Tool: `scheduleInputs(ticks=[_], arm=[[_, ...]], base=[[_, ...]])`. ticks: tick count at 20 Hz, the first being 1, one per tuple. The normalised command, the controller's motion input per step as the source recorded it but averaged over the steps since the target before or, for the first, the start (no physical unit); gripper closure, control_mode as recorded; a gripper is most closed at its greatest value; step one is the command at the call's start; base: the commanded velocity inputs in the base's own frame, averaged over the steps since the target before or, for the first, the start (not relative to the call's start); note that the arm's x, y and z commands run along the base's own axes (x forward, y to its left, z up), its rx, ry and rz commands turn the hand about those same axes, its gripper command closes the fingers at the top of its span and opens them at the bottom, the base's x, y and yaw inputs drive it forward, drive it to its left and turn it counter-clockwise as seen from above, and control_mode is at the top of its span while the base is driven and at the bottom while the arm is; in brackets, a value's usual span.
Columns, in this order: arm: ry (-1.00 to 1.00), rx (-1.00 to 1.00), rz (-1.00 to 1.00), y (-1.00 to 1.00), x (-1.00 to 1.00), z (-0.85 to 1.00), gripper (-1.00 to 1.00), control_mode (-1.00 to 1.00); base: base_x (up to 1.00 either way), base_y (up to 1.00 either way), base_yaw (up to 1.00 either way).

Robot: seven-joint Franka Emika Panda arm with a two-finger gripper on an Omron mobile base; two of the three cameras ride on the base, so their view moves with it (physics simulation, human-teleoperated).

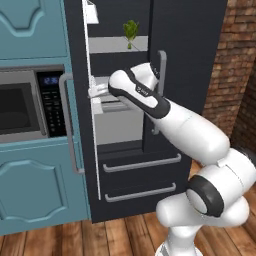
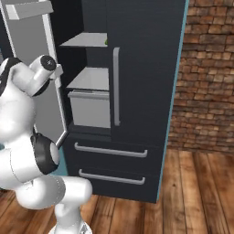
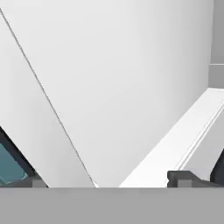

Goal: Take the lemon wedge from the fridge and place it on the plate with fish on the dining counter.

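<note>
Left base view: the fridge (image 1: 190, 65) is seen as a tall matte black unit with its left door swung open and its right door shut. Pale grey shelves (image 1: 117, 45) and a bin (image 1: 117, 125) are exposed inside, and two drawers with grey bar handles (image 1: 141, 163) sit below. A leafy green item (image 1: 131, 31) is set upright on the upper shelf. It is not the lemon wedge, and no wedge can be made out on the visible shelves. The white arm (image 1: 180, 125) is extended from the lower right across the front of the opening to the open left door at the level of the middle shelf, just above the bin — its hand is seen to the left of its wrist.

To the left of the fridge, teal cabinets (image 1: 30, 30) and a microwave (image 1: 25, 105) are seen.

From the right base view, the inside of the open door (image 2: 36, 68) is shown pale grey, and a brick wall (image 2: 208, 77) stands to the right.

In the hand view, pale inner surfaces are seen close up, with two dark fingertips (image 3: 183, 178) at the bottom edge, set far apart — the gripper (image 3: 107, 183) is spread wide and nothing is held between its jaws.
</note>
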Motion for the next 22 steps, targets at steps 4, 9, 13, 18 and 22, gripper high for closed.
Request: scheduleInputs(ticks=[4,9,13,18,22], arm=[[-0.08,0.14,-0.3,-0.99,-0.97,0.56,-1.0,-1.0],[0.01,0.01,-0.4,-1.0,-0.77,0.16,-1.0,-1.0],[0.18,0.0,-0.46,-1.0,-0.38,0.0,-1.0,-1.0],[0.2,-0.07,-0.43,-1.0,-0.22,0.0,-1.0,-1.0],[0.1,-0.16,-0.37,-1.0,-0.01,-0.3,-1.0,-1.0]], base=[[0.0,0.0,0.0],[0.0,0.0,0.0],[0.0,0.0,0.0],[0.0,0.0,0.0],[0.0,0.0,0.0]])
